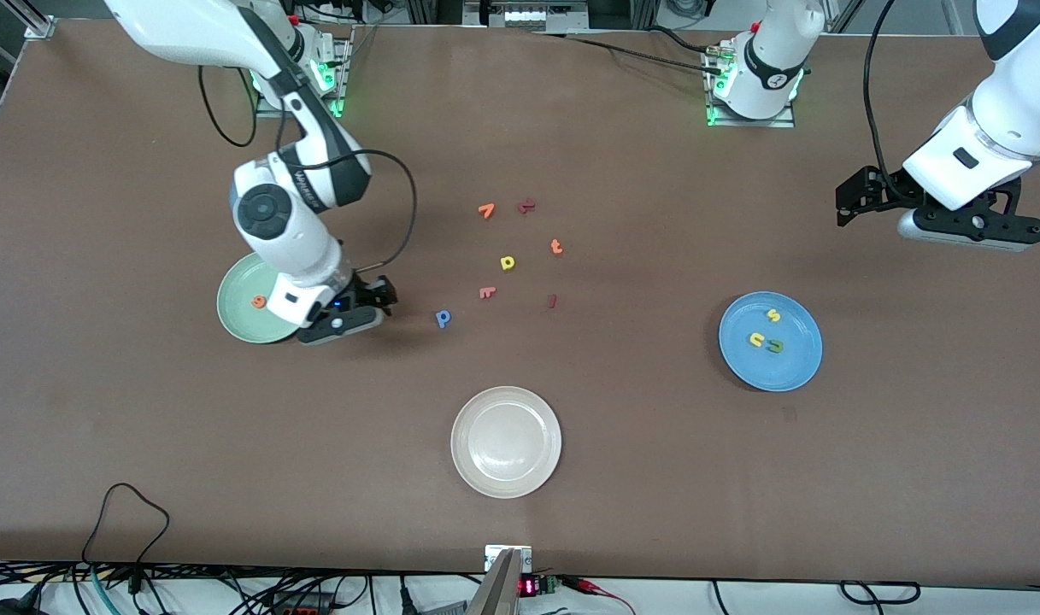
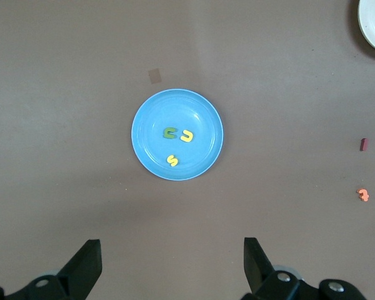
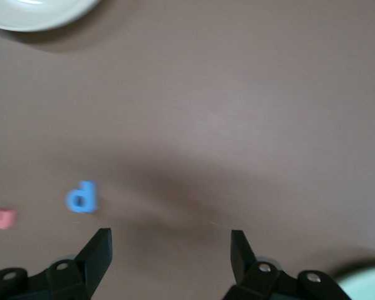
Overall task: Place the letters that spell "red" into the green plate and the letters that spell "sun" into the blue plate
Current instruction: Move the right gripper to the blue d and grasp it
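Note:
The pale green plate (image 1: 239,318) holds an orange e (image 1: 259,301); my right arm covers part of the plate. My right gripper (image 1: 342,328) (image 3: 170,244) hangs open and empty over the table at that plate's rim (image 3: 370,284), between the plate and the blue d-shaped letter (image 1: 443,319) (image 3: 82,197). The blue plate (image 1: 797,363) (image 2: 150,112) carries a yellow s (image 1: 773,315) (image 2: 172,160), a yellow u (image 1: 755,340) (image 2: 186,135) and a dark green n (image 1: 775,346) (image 2: 170,132). My left gripper (image 1: 968,232) (image 2: 172,256) waits high and open, at the left arm's end of the table.
A cream-white plate (image 1: 506,442) (image 3: 37,12) lies near the front edge. Loose letters lie mid-table: a yellow d shape (image 1: 508,262), an orange t (image 1: 556,247), an orange piece (image 1: 486,209) and dark red pieces (image 1: 487,292) (image 1: 526,206) (image 1: 552,300).

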You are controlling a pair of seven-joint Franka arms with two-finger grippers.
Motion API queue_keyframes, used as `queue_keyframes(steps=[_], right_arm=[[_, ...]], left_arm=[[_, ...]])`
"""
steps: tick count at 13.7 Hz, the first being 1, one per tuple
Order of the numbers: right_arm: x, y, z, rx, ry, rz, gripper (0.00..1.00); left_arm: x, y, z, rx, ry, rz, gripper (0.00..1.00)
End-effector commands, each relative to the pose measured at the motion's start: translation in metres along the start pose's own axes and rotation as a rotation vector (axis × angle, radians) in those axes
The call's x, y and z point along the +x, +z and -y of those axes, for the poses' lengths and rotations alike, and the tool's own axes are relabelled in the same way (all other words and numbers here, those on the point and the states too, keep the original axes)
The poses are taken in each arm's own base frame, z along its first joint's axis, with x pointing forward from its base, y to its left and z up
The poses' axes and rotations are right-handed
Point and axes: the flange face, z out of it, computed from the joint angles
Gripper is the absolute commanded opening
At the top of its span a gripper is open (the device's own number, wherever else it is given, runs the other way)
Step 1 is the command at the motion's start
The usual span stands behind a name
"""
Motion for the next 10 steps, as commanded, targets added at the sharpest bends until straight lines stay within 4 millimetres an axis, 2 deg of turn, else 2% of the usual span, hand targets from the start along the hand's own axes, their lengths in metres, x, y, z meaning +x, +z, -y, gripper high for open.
queue_keyframes(steps=[1,2,5,7,10], right_arm=[[0.022,0.014,0.054,0.029,-0.043,0.015,0.78],[0.022,0.019,0.068,0.034,-0.051,0.019,0.59],[0.019,0.045,0.076,0.035,-0.061,0.05,0.54],[0.009,0.068,0.097,0.034,-0.099,0.081,0.54],[0.011,0.077,0.101,0.038,-0.1,0.087,0.54]], left_arm=[[0.003,-0.01,-0.002,0.017,0.027,-0.009,1.0],[0.003,-0.011,-0.003,0.017,0.028,-0.011,1.0],[0.003,-0.011,-0.003,0.017,0.028,-0.007,1.0],[0.003,-0.011,-0.003,0.017,0.028,-0.006,1.0],[0.002,-0.012,-0.002,0.017,0.023,-0.004,1.0]])
